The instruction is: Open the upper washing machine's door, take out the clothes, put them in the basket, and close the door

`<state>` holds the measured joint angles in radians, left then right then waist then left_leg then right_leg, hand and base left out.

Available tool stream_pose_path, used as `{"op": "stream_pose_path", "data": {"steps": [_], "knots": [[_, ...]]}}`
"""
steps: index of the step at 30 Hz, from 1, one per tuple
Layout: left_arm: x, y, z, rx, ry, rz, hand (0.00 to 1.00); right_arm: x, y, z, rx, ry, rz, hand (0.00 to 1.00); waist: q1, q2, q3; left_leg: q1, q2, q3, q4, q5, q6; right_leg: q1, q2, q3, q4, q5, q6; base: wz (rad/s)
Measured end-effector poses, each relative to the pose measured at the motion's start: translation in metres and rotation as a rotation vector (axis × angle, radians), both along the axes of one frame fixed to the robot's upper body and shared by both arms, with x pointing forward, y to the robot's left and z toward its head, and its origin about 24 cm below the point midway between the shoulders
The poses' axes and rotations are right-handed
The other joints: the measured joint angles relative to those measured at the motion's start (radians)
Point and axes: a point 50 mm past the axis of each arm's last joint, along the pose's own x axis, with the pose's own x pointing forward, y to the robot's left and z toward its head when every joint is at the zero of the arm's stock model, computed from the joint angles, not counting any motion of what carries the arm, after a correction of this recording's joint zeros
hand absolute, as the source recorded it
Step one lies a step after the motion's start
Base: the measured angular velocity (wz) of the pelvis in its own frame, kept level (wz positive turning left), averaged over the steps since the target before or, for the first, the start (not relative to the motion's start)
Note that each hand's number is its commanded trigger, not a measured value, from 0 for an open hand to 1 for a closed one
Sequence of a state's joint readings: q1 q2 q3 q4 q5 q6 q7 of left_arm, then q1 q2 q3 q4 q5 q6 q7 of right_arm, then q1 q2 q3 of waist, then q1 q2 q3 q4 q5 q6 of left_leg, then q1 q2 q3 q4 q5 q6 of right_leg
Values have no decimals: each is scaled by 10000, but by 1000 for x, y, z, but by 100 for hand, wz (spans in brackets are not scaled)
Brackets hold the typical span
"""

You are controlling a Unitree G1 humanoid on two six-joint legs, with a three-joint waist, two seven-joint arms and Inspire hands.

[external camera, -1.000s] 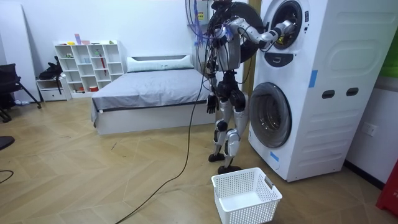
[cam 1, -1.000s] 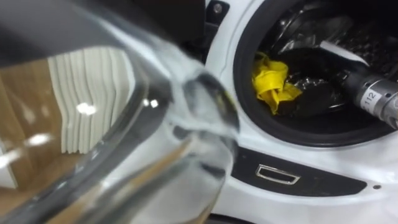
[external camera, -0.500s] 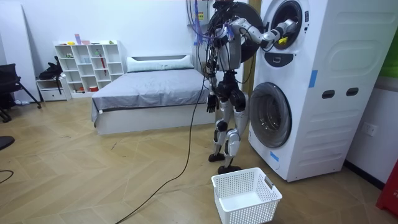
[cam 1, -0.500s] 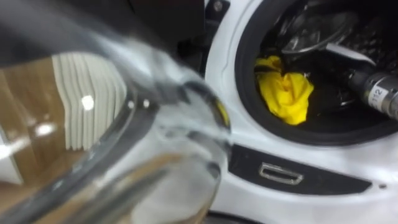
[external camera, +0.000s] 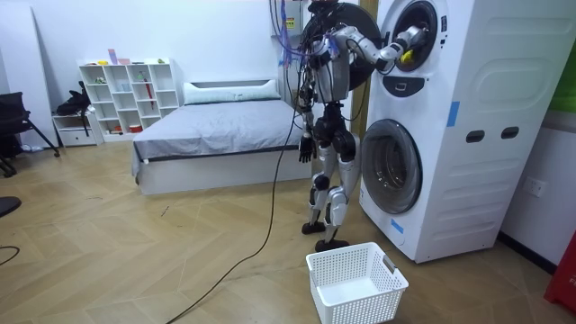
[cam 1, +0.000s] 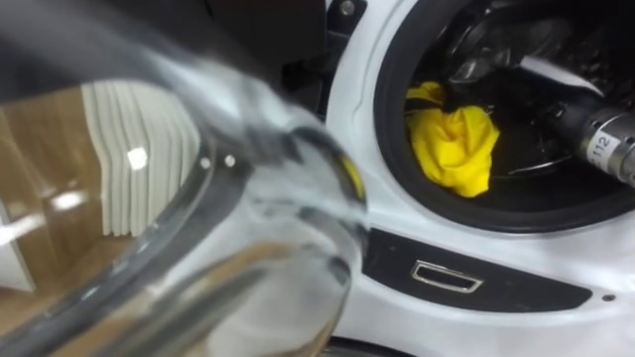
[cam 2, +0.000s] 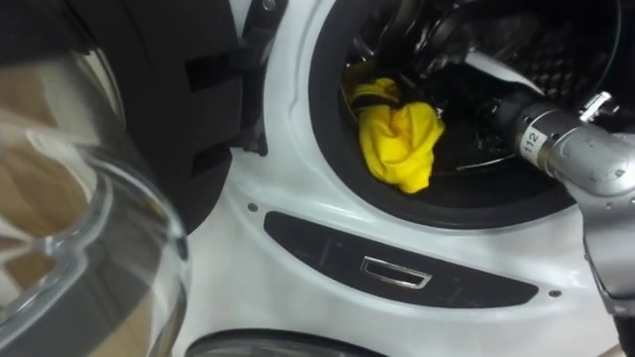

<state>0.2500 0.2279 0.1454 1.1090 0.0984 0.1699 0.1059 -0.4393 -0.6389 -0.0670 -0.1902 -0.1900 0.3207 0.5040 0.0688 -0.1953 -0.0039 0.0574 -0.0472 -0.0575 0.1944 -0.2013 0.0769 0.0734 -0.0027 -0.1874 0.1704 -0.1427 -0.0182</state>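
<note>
Barely underway. Saw right hand (cam 2: 476, 117) inside washing machine (cam 2: 298, 228), closed on yellow cloth (cam 2: 402, 147) at the opening. Left hand (external camera: 306, 149) by hip, open. Hadn't gotten cloth out to basket (external camera: 360, 306).

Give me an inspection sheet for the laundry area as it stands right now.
Surface: wood floor, bare around the robot.
Job's things: yellow cloth lies at the front of the upper drum of the washer; its glass door is swung open; white basket on the floor before the washer, nothing seen inside.
Clutter: nothing seen.
Hands: right hand reaches into the drum and is closed on the cloth; left hand hangs at the robot's side.
Cables: nothing seen besides the robot's own.
Surroundings: bed, white shelf and dark chair behind the robot.
</note>
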Motion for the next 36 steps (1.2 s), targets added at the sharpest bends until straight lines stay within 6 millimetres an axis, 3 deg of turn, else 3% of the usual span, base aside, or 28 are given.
{"op": "stream_pose_path", "data": {"steps": [2, 5, 9, 13, 17, 21, 26, 36], "knots": [[-3, 0, 0, 6, 47, 151, 0, -10, 6, 9, 73, -694, 224, 100, -7, 22, 2, 49, 15, 56, -64, -1, 1, 16, 38, 207, -7, 0, -1, -10], [-8, 0, 0, 47, -30, 302, 0, -40, 6, 24, 776, -2072, 564, 100, -33, 113, 22, 104, 19, 149, -49, -26, 16, 74, 37, 254, -18, 5, 1, -5], [-23, -10, -3, -146, 389, 503, 0, -71, 3, 7, 1975, -2710, 473, 100, -131, 552, 23, 295, 14, 292, -31, -77, 69, 210, 30, 465, -17, 16, 22, -12], [-34, -16, -4, -262, 406, 832, 0, -83, -1, -12, 2530, -2339, 78, 100, -458, 942, -2, 239, 12, 399, 31, -98, 77, 113, -19, 545, 47, 21, 27, -10], [-40, -15, -3, -215, 333, 1044, 0, -88, -3, -13, 3180, -2468, 347, 100, -792, 946, 21, 235, 17, 409, 46, -61, 19, 70, -37, 564, 2, -64, -17, 1], [-44, -13, -2, -258, 332, 1155, 0, -93, -18, -18, 3387, -2367, -380, 100, -956, 775, -49, 316, 54, 398, 28, -39, -26, 123, 19, 579, -17, -85, -49, 0], [-46, -14, -2, -268, 388, 1126, 0, -93, -25, -30, 3932, -2088, -846, 100, -1170, 521, -25, 327, 122, 503, 6, -83, -77, 139, 106, 729, -22, -56, -94, -10], [-39, -11, -2, -178, 446, 856, 0, -100, -21, -31, 4822, -2187, -374, 100, -1469, 539, -32, 371, 212, 865, -115, -188, -69, -54, 222, 1054, -35, -48, -96, -10]]}}
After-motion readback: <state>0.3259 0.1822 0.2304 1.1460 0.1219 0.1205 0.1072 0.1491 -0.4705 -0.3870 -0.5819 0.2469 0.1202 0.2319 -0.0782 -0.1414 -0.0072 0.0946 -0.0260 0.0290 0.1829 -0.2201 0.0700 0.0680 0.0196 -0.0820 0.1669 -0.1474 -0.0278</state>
